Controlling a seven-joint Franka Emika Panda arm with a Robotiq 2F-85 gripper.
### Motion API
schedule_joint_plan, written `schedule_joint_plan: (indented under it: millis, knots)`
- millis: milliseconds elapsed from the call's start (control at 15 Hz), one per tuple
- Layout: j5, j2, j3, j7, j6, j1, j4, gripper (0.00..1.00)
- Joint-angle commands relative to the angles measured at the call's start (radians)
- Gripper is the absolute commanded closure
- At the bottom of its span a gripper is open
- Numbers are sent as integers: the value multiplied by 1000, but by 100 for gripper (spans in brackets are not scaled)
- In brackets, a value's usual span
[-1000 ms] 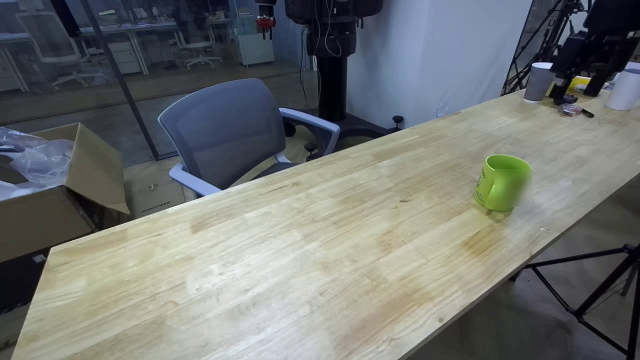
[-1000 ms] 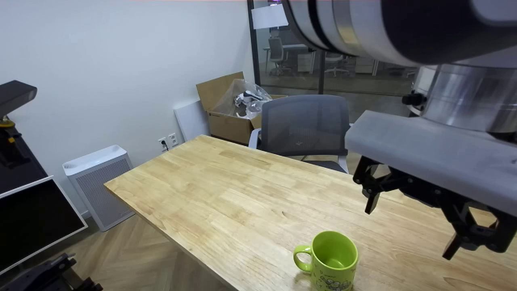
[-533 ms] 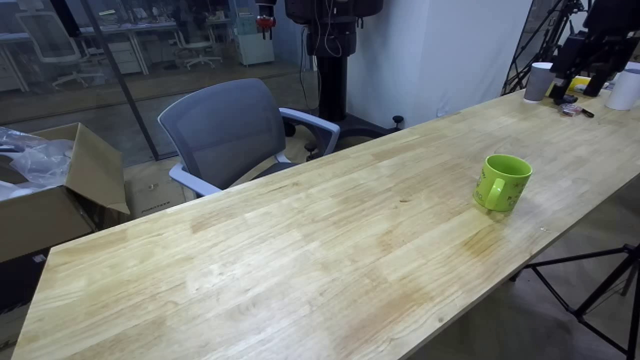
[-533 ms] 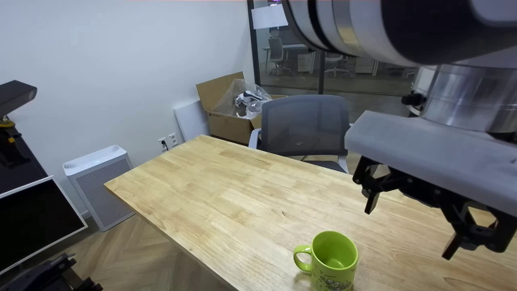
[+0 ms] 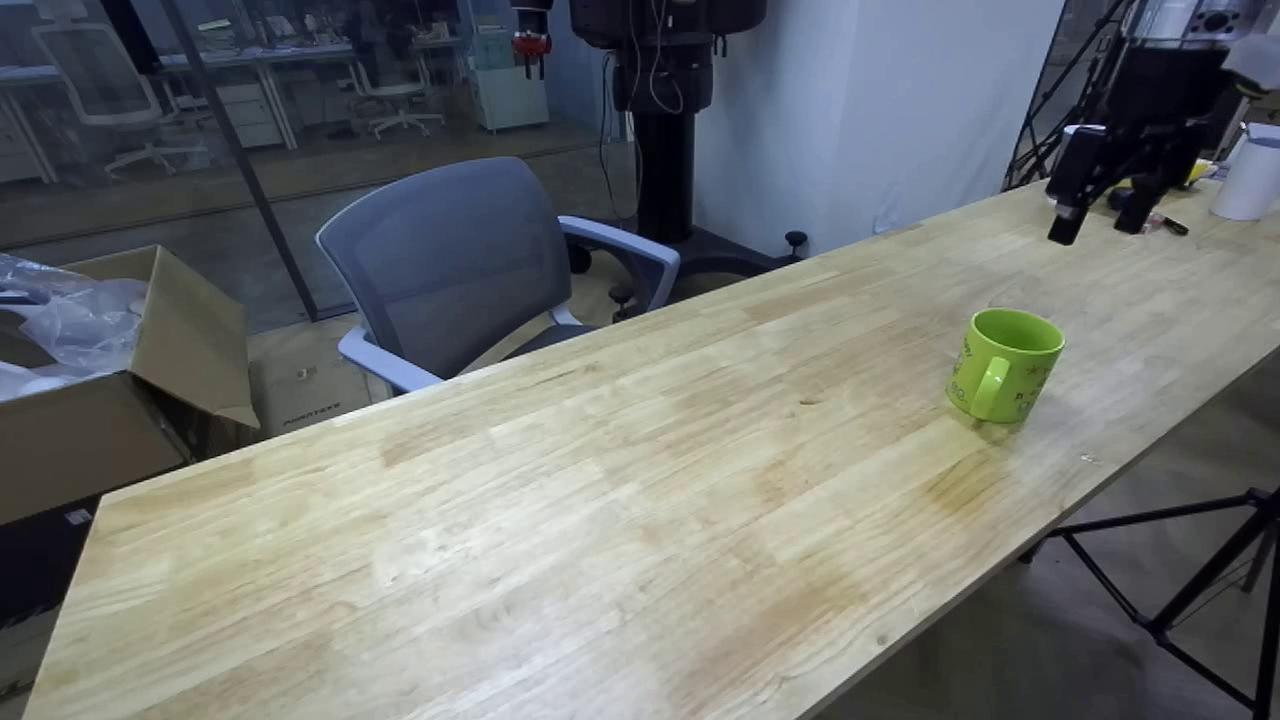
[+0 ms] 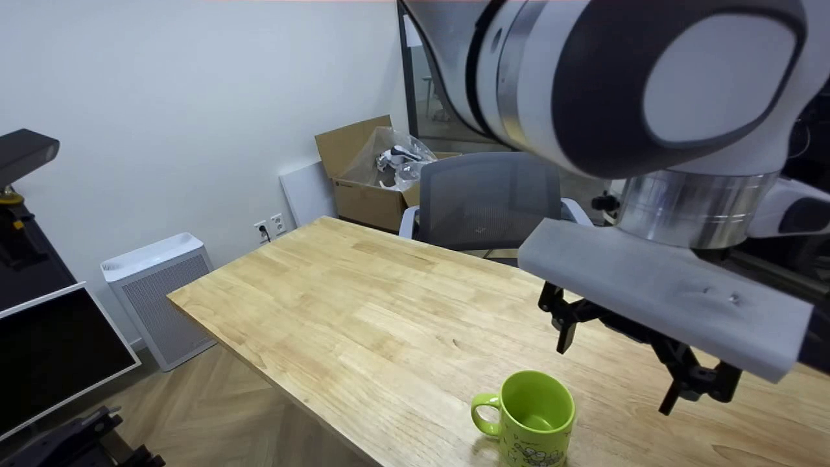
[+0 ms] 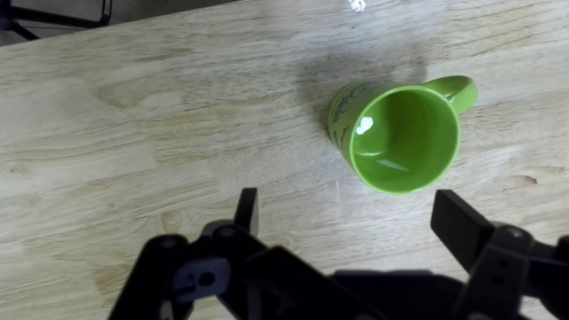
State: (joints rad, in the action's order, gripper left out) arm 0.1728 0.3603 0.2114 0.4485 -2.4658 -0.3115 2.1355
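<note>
A bright green mug with dark printed drawings stands upright on the wooden table, seen in both exterior views. In the wrist view the mug lies just ahead of the fingertips, right of centre, its handle pointing to the upper right. My gripper has its black jaws spread wide, with only bare tabletop visible between them. Above the table and to the right of the mug, the gripper hangs pointing down, apart from it. In an exterior view the gripper appears behind the mug, partly covering objects at the far end.
The wooden table has a long edge near the mug. At its far end stand a white cylinder and small items. A grey chair and an open cardboard box sit beyond the table. A black tripod stands beside it.
Over the last half second my gripper has moved toward the mug, leftward in both exterior views, jaws still spread. The mug has stayed where it was.
</note>
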Motion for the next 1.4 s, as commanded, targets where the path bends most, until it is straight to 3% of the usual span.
schedule_joint_plan:
  millis: [0,1333]
  knots:
    - [-37,61,-18,-67,-12,-8,-42,0]
    - [-129,191,-27,-166,-59,-4,-71,0]
